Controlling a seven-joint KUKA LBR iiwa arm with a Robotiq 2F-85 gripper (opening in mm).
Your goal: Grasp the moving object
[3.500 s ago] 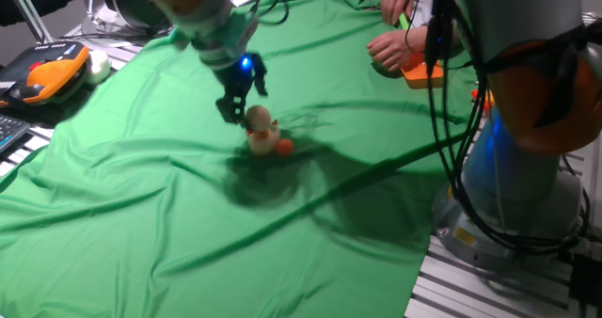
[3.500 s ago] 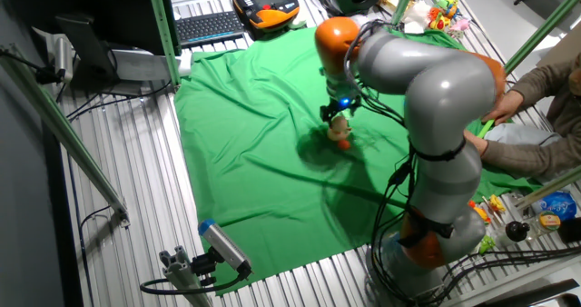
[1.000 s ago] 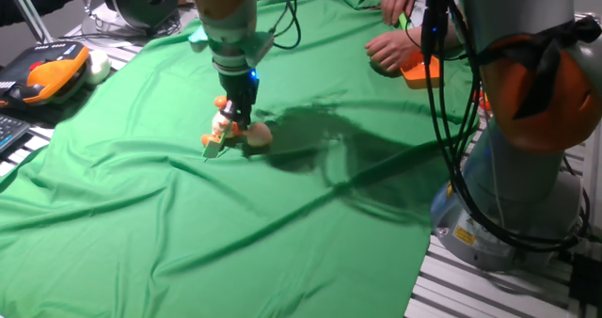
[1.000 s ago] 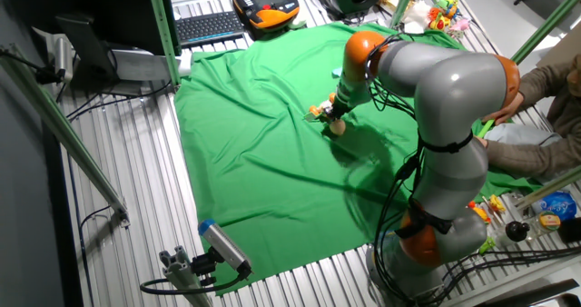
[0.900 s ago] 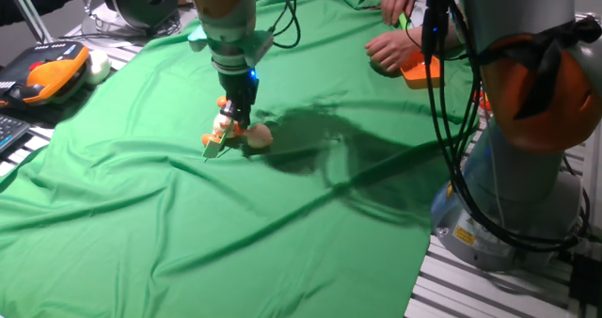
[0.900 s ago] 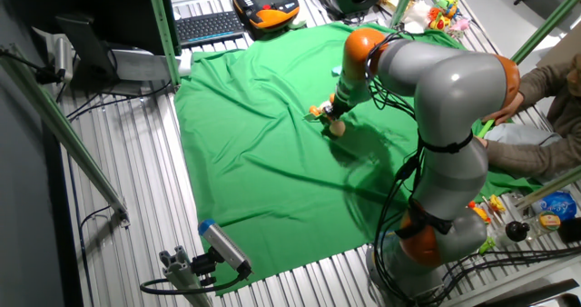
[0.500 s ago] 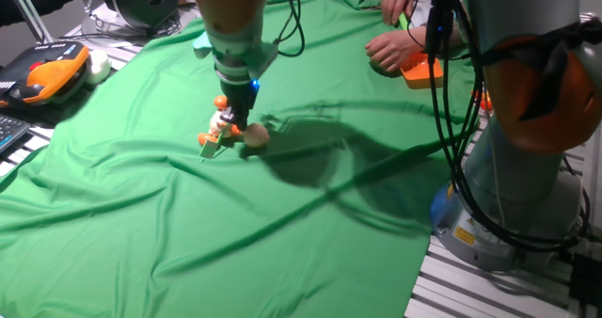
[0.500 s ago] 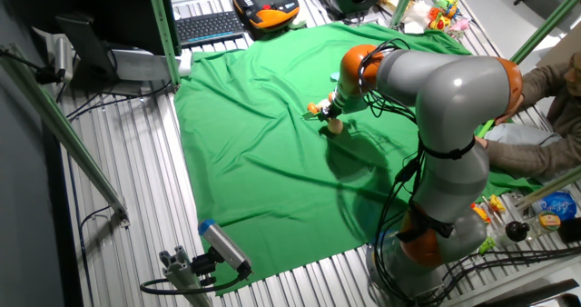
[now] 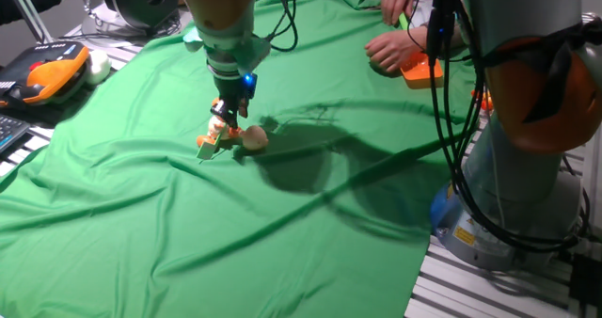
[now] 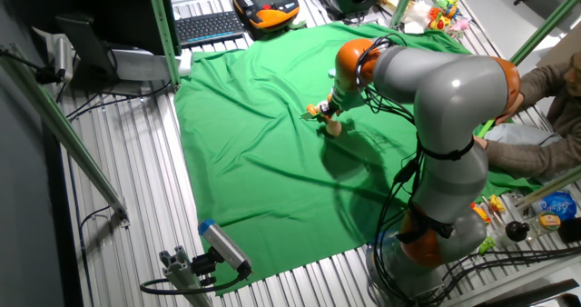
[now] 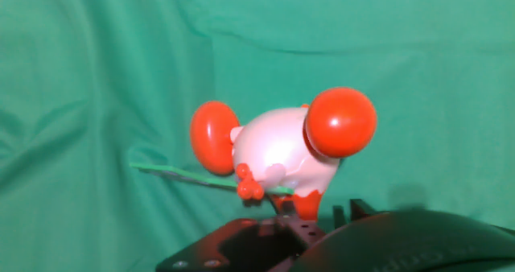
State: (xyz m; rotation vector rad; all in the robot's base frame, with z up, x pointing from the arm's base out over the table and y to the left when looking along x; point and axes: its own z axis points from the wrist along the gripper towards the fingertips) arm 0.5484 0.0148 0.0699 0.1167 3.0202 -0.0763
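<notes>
The duck toy (image 9: 252, 137) has a cream head and orange bits and lies tipped on its side on the green cloth (image 9: 141, 224). My gripper (image 9: 229, 117) points down onto it, and the fingers look closed on its orange part. In the other fixed view the toy (image 10: 329, 123) sits right under the gripper (image 10: 331, 111) near the cloth's middle. The hand view shows the toy (image 11: 278, 151) very close, with two orange round parts and a thin green strip. Its orange base meets the dark gripper (image 11: 299, 217) at the frame's bottom.
A person's hands (image 9: 395, 43) and a flat orange tray (image 9: 420, 71) are at the far right of the cloth. A teach pendant (image 9: 42, 78) lies at the left edge. A keyboard (image 10: 207, 25) lies behind the cloth. The robot base (image 9: 503, 196) stands at the right.
The toy, upright 3.5 s ago, now lies on its side under the gripper. Over the last second gripper and toy shifted slightly left together.
</notes>
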